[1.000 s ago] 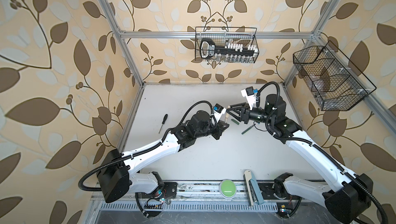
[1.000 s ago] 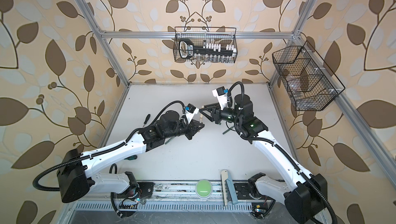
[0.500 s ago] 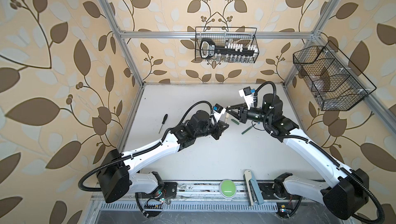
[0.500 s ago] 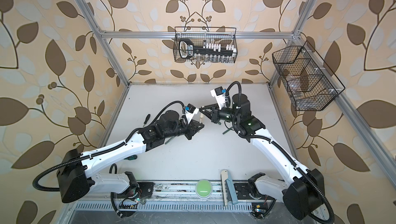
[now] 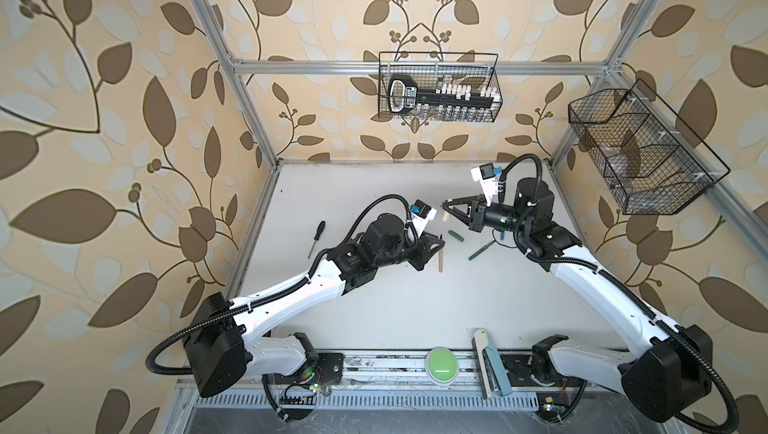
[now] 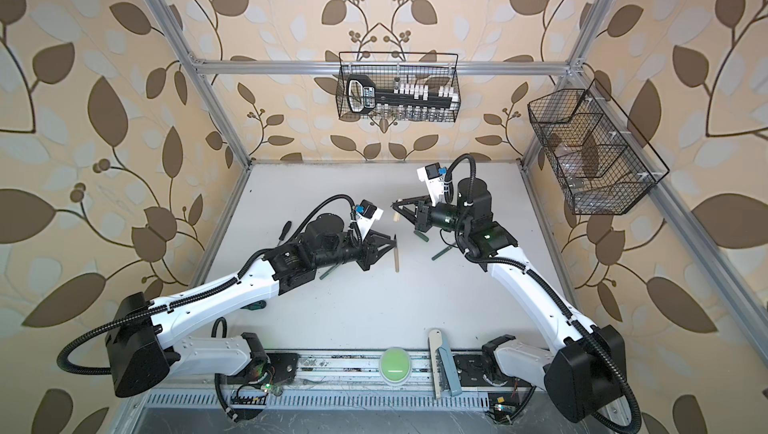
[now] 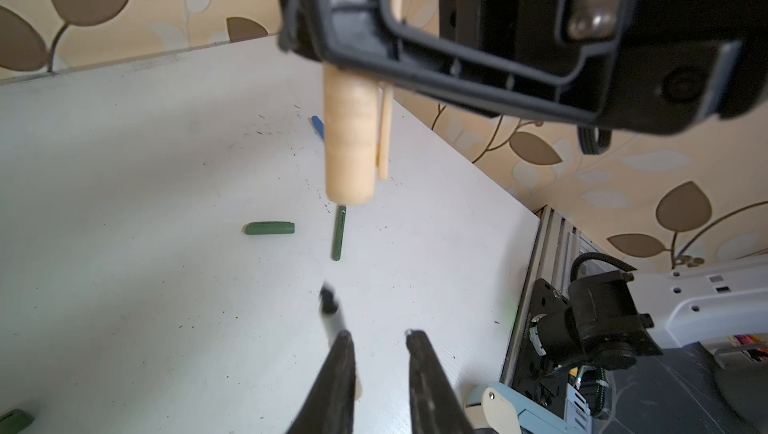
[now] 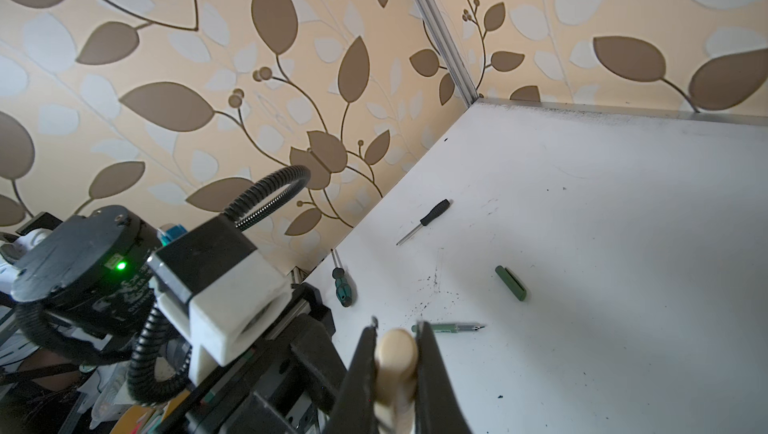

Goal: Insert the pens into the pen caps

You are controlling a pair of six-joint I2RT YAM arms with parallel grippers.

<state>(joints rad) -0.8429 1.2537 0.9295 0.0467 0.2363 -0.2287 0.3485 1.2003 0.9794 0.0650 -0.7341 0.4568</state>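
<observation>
Right gripper point(image 8: 397, 325) clamps the beige cap point(image 8: 395, 355). The beige pen point(image 5: 440, 258) is below the left gripper point(image 7: 378, 334), whose jaws stand slightly apart.

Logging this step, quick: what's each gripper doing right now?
Left gripper: open, beige pen below the fingers.
Right gripper: closed on beige cap.

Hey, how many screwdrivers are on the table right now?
2. A black-handled screwdriver lies near the left edge of the table; a green-handled screwdriver lies nearer the front, partly hidden under the left arm from above. More could hide beneath the arms.
</observation>
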